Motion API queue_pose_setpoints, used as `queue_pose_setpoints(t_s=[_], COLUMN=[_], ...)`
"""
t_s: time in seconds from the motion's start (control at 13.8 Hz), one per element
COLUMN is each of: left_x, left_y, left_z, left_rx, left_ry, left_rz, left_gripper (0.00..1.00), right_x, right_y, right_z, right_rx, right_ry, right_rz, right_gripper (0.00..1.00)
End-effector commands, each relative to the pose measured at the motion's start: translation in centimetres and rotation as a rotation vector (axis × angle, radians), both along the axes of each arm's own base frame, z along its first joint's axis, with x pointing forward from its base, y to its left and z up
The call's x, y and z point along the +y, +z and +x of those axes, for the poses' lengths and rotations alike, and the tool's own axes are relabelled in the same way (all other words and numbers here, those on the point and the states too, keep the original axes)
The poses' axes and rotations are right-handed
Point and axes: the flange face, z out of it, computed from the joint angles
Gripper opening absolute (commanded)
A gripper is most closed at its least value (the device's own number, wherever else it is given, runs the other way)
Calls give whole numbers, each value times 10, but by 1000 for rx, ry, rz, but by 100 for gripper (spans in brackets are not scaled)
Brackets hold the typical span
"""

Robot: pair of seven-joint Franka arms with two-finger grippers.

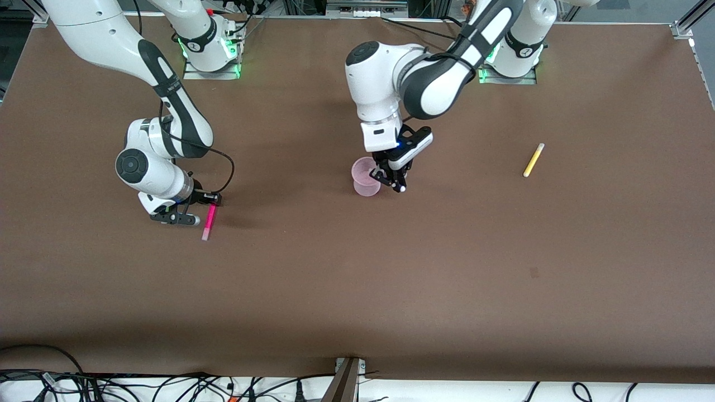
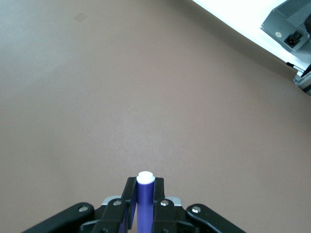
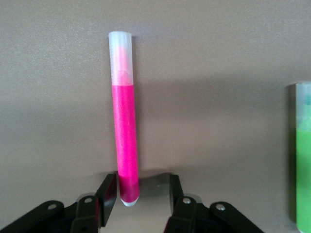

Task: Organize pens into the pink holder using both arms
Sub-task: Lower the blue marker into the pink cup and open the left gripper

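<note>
The pink holder (image 1: 365, 178) stands upright near the middle of the table. My left gripper (image 1: 394, 180) (image 2: 144, 183) hangs just beside its rim and is shut on the dark purple pen (image 2: 144, 206), whose pale end sticks out past the fingertips. The magenta pen (image 1: 209, 221) (image 3: 124, 131) lies flat toward the right arm's end. My right gripper (image 1: 202, 210) (image 3: 141, 180) is low over it and open. One finger is against the pen's end and the other stands apart. A green pen (image 3: 303, 179) lies alongside the magenta one. A yellow pen (image 1: 533, 160) lies toward the left arm's end.
Brown table surface (image 1: 357, 290) stretches bare toward the front camera. Cables (image 1: 139, 385) and a post (image 1: 343, 379) run along the table's nearest edge. In the front view the right arm covers the green pen.
</note>
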Motion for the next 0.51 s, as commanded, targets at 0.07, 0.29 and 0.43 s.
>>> queue_pose_setpoints(t_s=[0.07,0.29,0.43], left_x=[-23,-35,-46], left_y=[-11,-10,-14], left_z=[-9,-25,-31], left_rx=[-45,-46,-50], left_ry=[-35,-42,-43], left_rz=[94,138,171], left_gripper=[0,0,0], right_x=[-2,-2,-2], right_y=[0,0,0], right_z=[-1,-1,-1], right_rx=[-11,-11,-11], right_ry=[3,3,3], right_rz=[12,12,12], right_gripper=[30,23,14])
